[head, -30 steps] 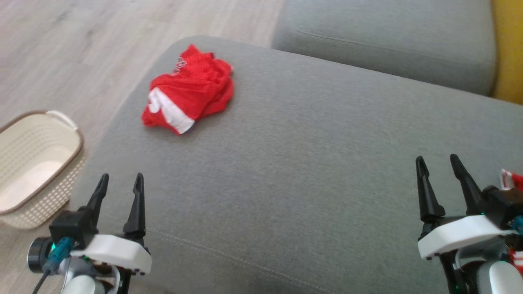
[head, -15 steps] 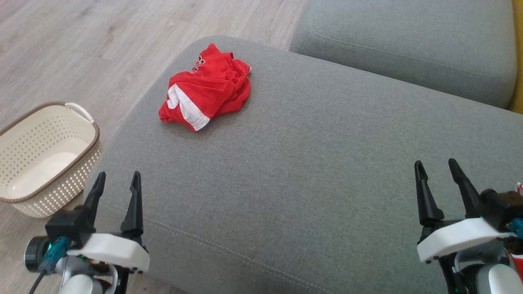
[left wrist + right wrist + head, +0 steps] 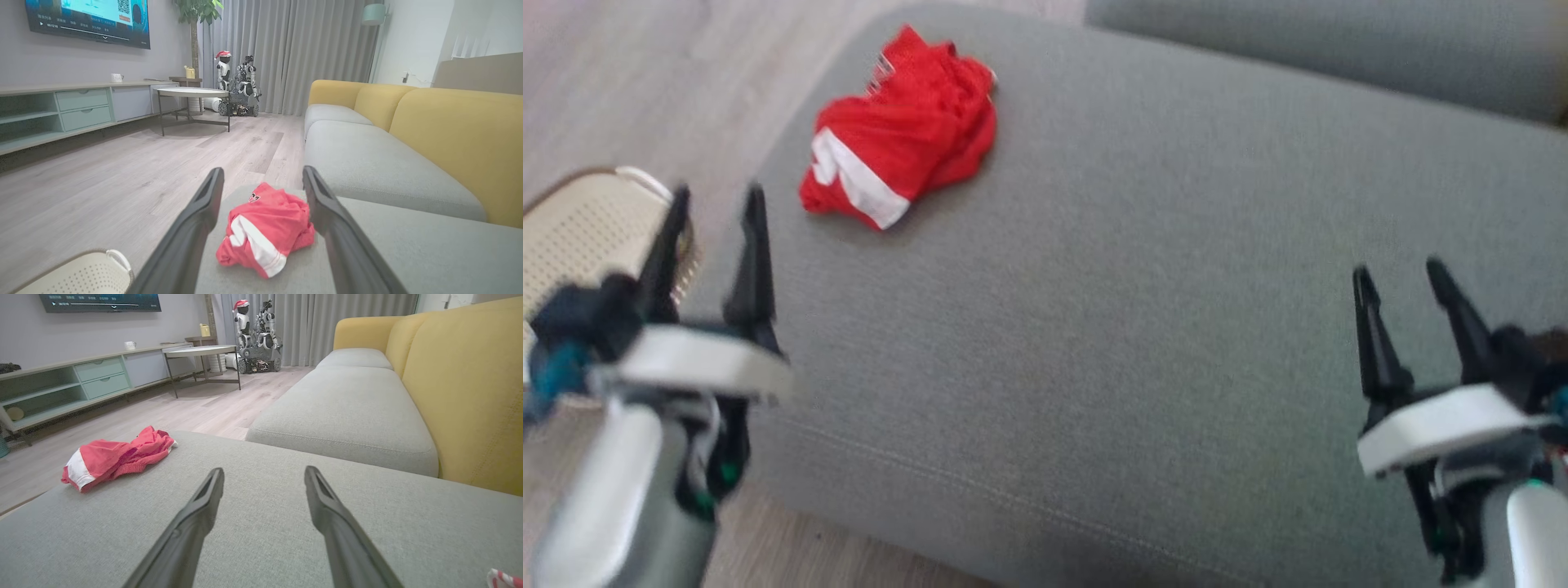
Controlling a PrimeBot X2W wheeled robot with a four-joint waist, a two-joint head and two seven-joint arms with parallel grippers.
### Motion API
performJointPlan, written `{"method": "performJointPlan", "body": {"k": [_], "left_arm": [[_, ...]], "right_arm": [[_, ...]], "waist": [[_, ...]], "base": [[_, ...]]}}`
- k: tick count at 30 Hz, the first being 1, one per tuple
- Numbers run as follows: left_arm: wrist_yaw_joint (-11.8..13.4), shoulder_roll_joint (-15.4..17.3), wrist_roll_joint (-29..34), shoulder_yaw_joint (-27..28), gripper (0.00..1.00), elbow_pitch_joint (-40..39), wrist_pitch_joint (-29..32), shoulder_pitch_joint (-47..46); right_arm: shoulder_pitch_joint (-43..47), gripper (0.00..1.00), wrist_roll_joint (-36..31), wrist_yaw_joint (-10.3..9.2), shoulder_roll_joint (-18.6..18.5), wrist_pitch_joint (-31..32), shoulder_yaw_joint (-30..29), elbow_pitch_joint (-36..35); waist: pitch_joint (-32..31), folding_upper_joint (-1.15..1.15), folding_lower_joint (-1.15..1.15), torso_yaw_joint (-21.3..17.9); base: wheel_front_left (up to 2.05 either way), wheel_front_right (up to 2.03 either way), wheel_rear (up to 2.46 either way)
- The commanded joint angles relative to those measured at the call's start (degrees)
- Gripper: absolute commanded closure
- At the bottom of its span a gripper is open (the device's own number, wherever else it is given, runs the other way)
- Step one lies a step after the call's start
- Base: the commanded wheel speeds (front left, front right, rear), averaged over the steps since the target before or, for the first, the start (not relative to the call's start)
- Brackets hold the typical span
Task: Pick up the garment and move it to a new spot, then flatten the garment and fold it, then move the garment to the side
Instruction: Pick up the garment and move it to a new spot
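The garment (image 3: pixel 900 131) is a crumpled red piece with a white stripe, lying near the far left corner of the grey sofa cushion (image 3: pixel 1111 310). It also lies ahead between the fingers in the left wrist view (image 3: pixel 265 230) and at the left in the right wrist view (image 3: pixel 116 457). My left gripper (image 3: pixel 717 204) stands open at the cushion's left edge, short of the garment, nothing between its fingers. My right gripper (image 3: pixel 1401 273) stands open over the cushion's right side, far from the garment.
A cream perforated basket (image 3: pixel 580 237) stands on the wooden floor left of the cushion, behind my left gripper. A second grey cushion (image 3: pixel 1339 49) lies beyond. Yellow sofa backs (image 3: pixel 470 388) rise to the right. A red and white scrap (image 3: pixel 504 578) shows at the right wrist view's corner.
My left gripper has risen and moved forward toward the garment, still open. The head camera has shifted, so the whole scene sits differently. The right gripper holds about the same place.
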Motion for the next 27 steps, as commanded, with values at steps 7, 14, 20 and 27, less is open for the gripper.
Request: {"method": "performJointPlan", "body": {"k": [7, 14, 20, 27], "left_arm": [[-5.4, 2.5, -2.8, 4.2, 0.0, 12.0, 0.4, -19.3], [-11.1, 3.6, -4.6, 2.6, 0.0, 30.5, 4.8, -29.7], [-14.0, 3.9, -7.4, 2.0, 0.0, 46.1, 7.9, -37.4], [-14.9, 4.2, -11.8, 2.2, 0.0, 58.6, 11.0, -41.5]], "right_arm": [[-8.7, 0.0, -2.8, -0.04, -0.4, 1.5, 2.8, -4.8], [-11.5, 0.0, -2.9, -0.04, -0.4, 1.1, 3.7, -4.5], [-12.5, 0.0, -3.1, -0.04, -0.4, 1.0, 4.0, -4.9], [-13.5, 0.0, -3.8, -0.04, -0.4, 1.7, 4.5, -6.2]], "waist": [[12.7, 0.0, 0.0, -7.3], [17.1, 0.0, 0.0, -10.7], [20.1, 0.0, 0.0, -12.6], [22.9, 0.0, 0.0, -14.1]], "base": [[0.0, 0.0, 0.0], [0.0, 0.0, 0.0], [0.0, 0.0, 0.0], [0.0, 0.0, 0.0]]}}
